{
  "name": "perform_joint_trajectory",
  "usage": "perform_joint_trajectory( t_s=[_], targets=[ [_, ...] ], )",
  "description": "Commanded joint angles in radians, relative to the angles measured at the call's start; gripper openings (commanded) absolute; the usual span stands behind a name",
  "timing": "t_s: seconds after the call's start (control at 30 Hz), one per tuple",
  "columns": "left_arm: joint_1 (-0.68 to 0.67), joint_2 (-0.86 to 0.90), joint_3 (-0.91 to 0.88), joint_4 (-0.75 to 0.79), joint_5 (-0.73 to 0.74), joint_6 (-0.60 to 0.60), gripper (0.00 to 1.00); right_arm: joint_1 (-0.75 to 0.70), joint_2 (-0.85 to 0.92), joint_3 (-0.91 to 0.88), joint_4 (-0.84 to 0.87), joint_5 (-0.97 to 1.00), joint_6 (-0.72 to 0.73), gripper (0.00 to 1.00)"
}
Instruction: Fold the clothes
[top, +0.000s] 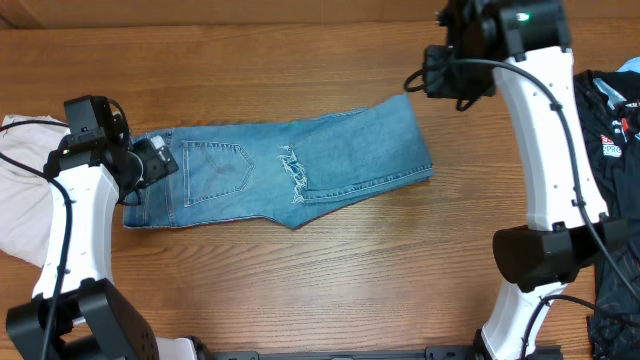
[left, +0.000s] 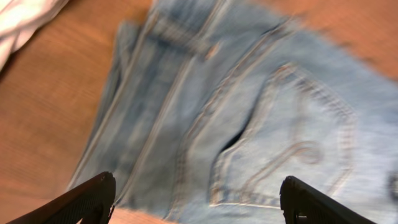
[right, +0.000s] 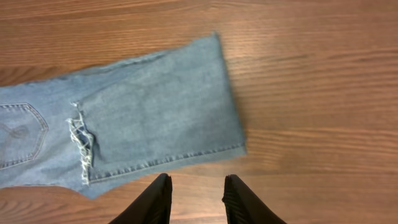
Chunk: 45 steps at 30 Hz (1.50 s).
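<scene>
The light-blue jeans (top: 290, 165) lie flat across the middle of the wooden table, the legs folded back so the frayed hems (top: 293, 172) rest near the back pocket (top: 215, 170). My left gripper (top: 160, 160) hovers over the waist end, open, with denim (left: 249, 124) and the stitched pocket (left: 292, 143) showing between its wide-set fingers (left: 93, 199). My right gripper (top: 440, 72) is up beyond the folded right end. Its jaws (right: 198, 183) stand apart over bare wood, just off the jeans' edge (right: 149, 124), holding nothing.
A cream-white garment (top: 25, 200) is bunched at the left table edge, close to the left arm, and shows in the left wrist view as white cloth (left: 25, 18). A black garment with white printing (top: 612, 120) lies at the far right behind the right arm.
</scene>
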Motion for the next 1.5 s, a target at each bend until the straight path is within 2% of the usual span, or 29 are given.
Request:
perform_joint_trajectory(
  t_s=[0.0,0.37,0.67,0.83,0.93,1.0,1.13,1.2,1.33,1.47],
  targets=[
    [0.023,0.041,0.001,-0.034,-0.09,-0.042,0.87,-0.01,0.008,0.008,-0.006,0.006,-0.018,0.32],
    [0.118,0.213,0.001,-0.022,-0.115,-0.07,0.89,-0.01,0.008,0.008,-0.004,0.005,-0.017,0.32],
    [0.145,0.365,0.001,-0.07,-0.115,-0.111,0.89,-0.01,0.008,0.008,-0.005,-0.004,-0.014,0.32],
    [0.166,0.424,0.001,-0.052,-0.062,-0.115,0.88,-0.01,0.008,0.008,-0.01,-0.01,-0.014,0.32],
    [0.173,0.438,0.001,-0.032,0.004,-0.115,0.8,-0.01,0.008,0.008,-0.01,-0.01,-0.013,0.32],
    [0.173,0.438,0.001,-0.028,0.028,-0.114,0.71,-0.01,0.008,0.008,-0.01,-0.01,-0.013,0.32],
    [0.173,0.435,0.002,-0.031,0.038,-0.114,0.42,-0.01,0.008,0.008,-0.011,-0.01,-0.013,0.32],
    [0.174,0.423,0.005,-0.043,0.042,-0.114,0.34,-0.01,0.008,0.008,-0.01,-0.01,-0.013,0.32],
    [0.175,0.368,0.048,-0.09,0.048,-0.104,0.23,-0.015,0.008,0.008,-0.004,-0.005,-0.013,0.32],
    [0.176,0.27,0.137,-0.156,0.06,-0.05,0.23,-0.044,0.008,0.008,0.011,0.047,0.013,0.36]
  ],
)
